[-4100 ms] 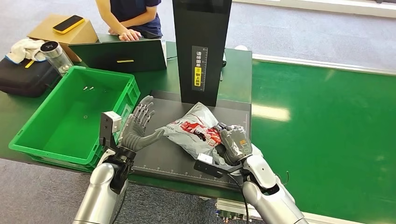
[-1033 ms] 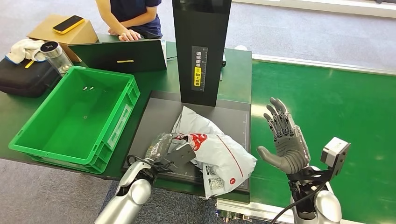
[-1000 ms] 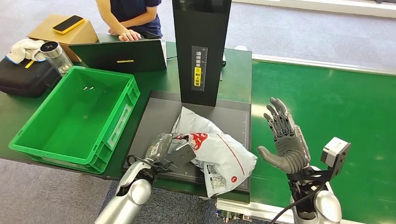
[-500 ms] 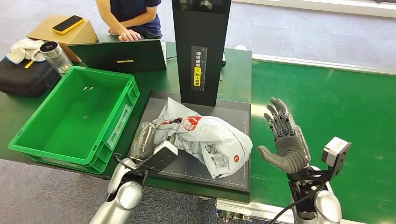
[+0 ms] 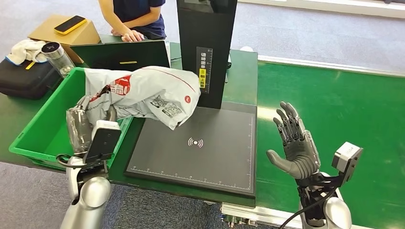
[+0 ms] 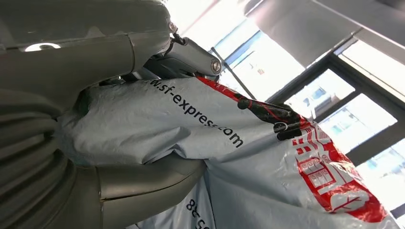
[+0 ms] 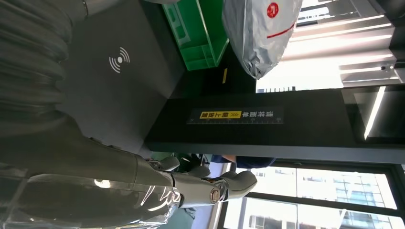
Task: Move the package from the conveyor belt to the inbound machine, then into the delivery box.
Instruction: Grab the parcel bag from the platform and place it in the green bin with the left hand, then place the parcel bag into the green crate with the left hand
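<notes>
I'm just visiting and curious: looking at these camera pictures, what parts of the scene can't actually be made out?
- Head view: much of the green box's inside lies behind the lifted package and the left hand.
- Head view: the label on the black machine post is too small to read.
- Head view: the person is cut off by the top edge.
- Left wrist view: the package hides most of the hand's fingers.

Crinkled, slightly glossy grey plastic film on the package. Smooth hard green plastic for the box. Matt black, smooth scanner pad. Dull green, finely textured belt. Brushed silver metal on the left arm.
</notes>
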Tool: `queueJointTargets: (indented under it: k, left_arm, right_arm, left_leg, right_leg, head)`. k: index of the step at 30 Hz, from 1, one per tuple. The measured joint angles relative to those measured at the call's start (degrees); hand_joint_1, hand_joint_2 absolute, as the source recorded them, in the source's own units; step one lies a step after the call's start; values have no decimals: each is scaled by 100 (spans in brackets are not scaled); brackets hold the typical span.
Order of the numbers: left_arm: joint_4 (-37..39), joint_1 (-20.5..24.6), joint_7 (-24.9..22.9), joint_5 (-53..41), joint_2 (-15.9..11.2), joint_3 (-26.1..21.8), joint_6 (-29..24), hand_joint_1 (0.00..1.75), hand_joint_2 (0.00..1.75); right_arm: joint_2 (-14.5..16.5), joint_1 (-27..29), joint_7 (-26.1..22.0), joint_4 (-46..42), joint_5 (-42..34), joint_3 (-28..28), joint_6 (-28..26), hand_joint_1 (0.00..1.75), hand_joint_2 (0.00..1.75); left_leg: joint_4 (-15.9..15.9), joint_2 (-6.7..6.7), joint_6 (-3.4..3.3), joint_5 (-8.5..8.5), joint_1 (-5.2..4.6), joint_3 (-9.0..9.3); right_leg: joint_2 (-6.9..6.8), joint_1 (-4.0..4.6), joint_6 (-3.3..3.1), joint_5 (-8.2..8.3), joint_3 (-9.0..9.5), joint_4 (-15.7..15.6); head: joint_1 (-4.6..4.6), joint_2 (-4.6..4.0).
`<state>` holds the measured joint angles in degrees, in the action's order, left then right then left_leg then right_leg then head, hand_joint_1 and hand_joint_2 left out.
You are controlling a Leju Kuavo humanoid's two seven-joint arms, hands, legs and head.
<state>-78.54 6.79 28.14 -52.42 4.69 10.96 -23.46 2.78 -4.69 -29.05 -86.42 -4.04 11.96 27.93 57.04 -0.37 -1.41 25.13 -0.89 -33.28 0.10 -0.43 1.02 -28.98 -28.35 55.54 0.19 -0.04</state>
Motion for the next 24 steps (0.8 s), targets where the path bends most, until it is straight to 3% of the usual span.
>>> queueJointTargets:
  k: [8, 12, 15, 19, 24]
  left_arm:
    - [-126, -16, -14, -13, -11, -181, -15, 175, 175]
    - [-139, 0, -496, -102, -13, -331, -136, 175, 175]
    - [-73, 54, -998, -82, -23, -703, -136, 175, 175]
    - [302, 147, -1739, 239, -34, -1423, 272, 175, 175]
    - [1007, 167, -2147, 261, -59, -2192, 546, 175, 175]
  right_arm:
    - [0, 14, 0, 0, 0, 0, 0, 0, 175]
    - [2, 39, 0, -15, 7, 0, 2, 0, 175]
    - [4, 96, -1, -67, 28, 2, 2, 0, 175]
    - [31, 160, -32, -100, 105, 13, 5, 0, 175]
    - [50, 181, -92, -101, 162, 17, 49, 0, 175]
  left_leg:
    - [0, 0, 0, 0, -1, 0]
    - [0, 1, 0, 0, -1, 1]
    - [0, 3, 0, 0, 0, 3]
    - [-2, 6, 1, 0, 4, 6]
    - [-3, 8, 2, 0, 7, 2]
  right_leg:
    - [0, -1, 0, 0, 1, -1]
    - [2, -1, 0, 0, 1, -1]
    - [4, 1, 0, 0, 0, 0]
    - [7, 5, -2, -1, 1, 0]
    - [10, 5, -3, -2, -1, 1]
  head:
    - [1, 0]
    - [1, 1]
    - [-1, 2]
    - [0, 0]
    - [1, 0]
